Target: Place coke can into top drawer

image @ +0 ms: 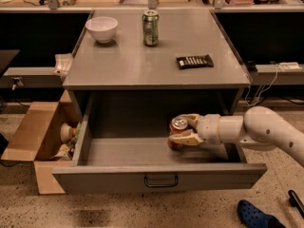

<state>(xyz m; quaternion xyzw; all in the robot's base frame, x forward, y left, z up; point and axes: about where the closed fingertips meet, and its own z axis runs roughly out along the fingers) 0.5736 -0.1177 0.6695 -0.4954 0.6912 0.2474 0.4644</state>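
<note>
The top drawer (156, 176) of the grey cabinet is pulled wide open, its dark handle at the centre of the front panel. The red coke can (177, 129) with a silver top stands upright inside the drawer at its right side, low over or on the drawer floor. My gripper (181, 129) reaches in from the right on a white arm and is opening around the coke can, one finger behind it and one in front.
On the cabinet top (123, 65) stand a white bowl (101, 29), a green-and-silver can (151, 27) and a dark snack bar (194, 61). An open cardboard box (40, 144) with items sits on the floor at left. A blue shoe (256, 216) lies at bottom right.
</note>
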